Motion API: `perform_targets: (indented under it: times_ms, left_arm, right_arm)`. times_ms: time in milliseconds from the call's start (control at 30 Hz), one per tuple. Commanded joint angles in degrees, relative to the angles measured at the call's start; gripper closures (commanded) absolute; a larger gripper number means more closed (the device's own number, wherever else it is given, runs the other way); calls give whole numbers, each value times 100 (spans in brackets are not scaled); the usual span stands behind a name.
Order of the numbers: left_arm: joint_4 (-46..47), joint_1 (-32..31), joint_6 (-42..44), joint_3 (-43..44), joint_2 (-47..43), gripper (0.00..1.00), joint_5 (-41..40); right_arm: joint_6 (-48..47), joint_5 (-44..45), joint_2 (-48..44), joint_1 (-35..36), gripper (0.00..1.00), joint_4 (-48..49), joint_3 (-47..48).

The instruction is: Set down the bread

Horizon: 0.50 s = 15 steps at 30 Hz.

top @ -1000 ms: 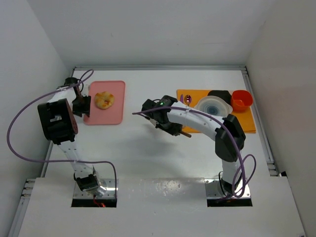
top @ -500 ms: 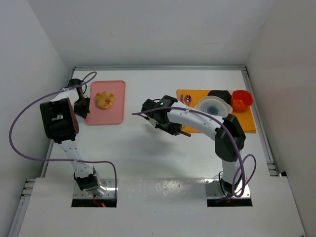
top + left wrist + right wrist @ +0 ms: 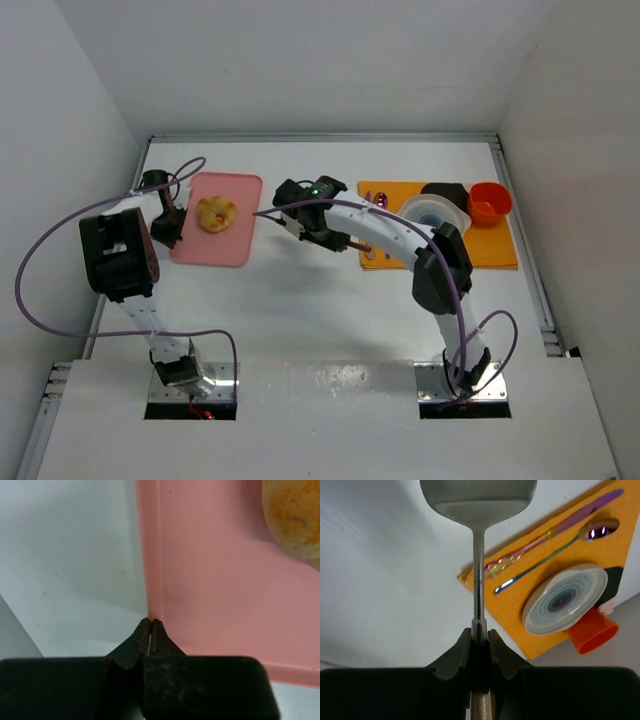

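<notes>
Pink: one tray (image 3: pixel 215 248), at table's left. One bread (image 3: pixel 216 213), near tray's middle, clear of rims: round, golden-brown, with pale patches and a darker dimpled centre. Two grippers. Jaws of left gripper (image 3: pixel 150 622) pinched together on tray's left rim. Jaws of right gripper (image 3: pixel 479 635) narrow, clamping metal neck of one spatula (image 3: pixel 479 500), blade pointing away. One orange mat (image 3: pixel 510 605) at right, carrying one white bowl (image 3: pixel 567 600), one orange cup (image 3: pixel 592 630), one spoon (image 3: pixel 601 530), one iridescent flat utensil (image 3: pixel 555 530).
</notes>
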Motion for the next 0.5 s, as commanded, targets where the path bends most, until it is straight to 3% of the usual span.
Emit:
perform_targets:
  times_ms: [0,200,467]
  left_arm:
    - [-234,-79,236,-374,-225,100,36]
    - [-234,-359,359,-927,-761,100,88]
    - [-234,-905,526,-1551,-1393,100,-17]
  right_arm:
    - [-394,305,418,17,100,275,799]
    - [-553,586,1386,122,100,284,1891]
    - [-377,833,1861,149,100,74,2112]
